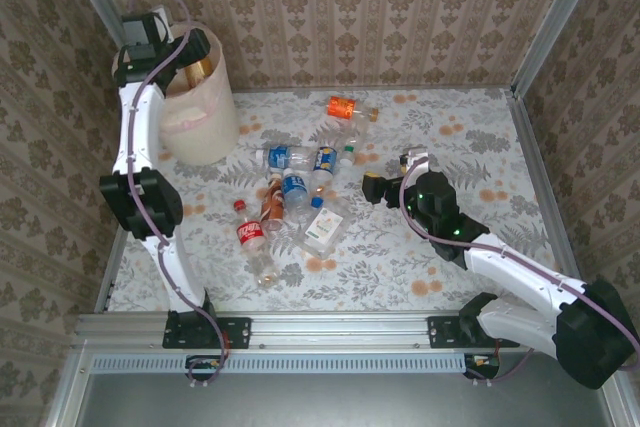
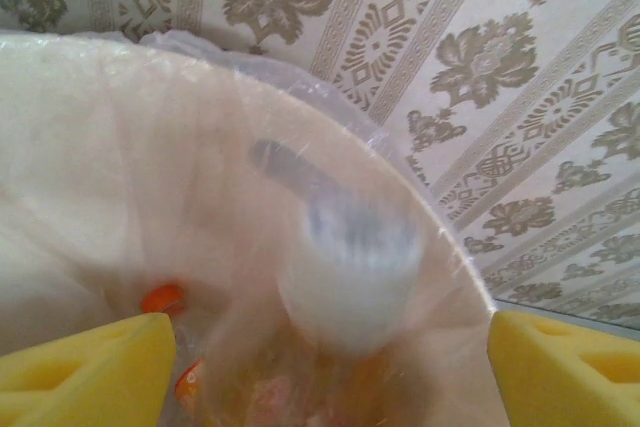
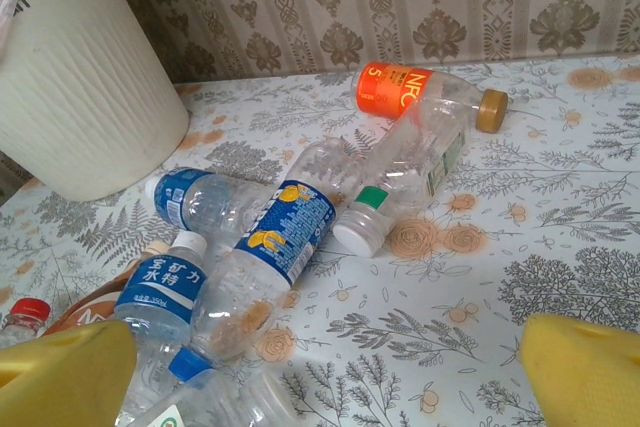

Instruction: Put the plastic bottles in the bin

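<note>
L arm is being held high over the bin (image 1: 205, 132), left gripper (image 2: 320, 357) being shown released, a blurred clear bottle (image 2: 345, 267) loose inside below. R arm is being held raised, right gripper (image 3: 330, 367) spread empty beside the plastic bottles (image 1: 300, 192) on the table (image 1: 450, 257).

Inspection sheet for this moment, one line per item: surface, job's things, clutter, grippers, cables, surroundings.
Surface: floral-patterned table, flat, no spills seen.
Job's things: bin upright at the far left corner, bag-lined; bottle pile lying mid-table; orange-label bottle lying apart behind it; blurred bottle in mid-air inside the bin's mouth.
Clutter: nothing seen.
Grippers: left gripper open above the bin, touching nothing; right gripper open and empty, raised beside the pile.
Cables: left arm's cable and right arm's cable run along the arms, away from the bottles.
Surroundings: wallpapered walls on three sides; metal rail at the near edge.
</note>
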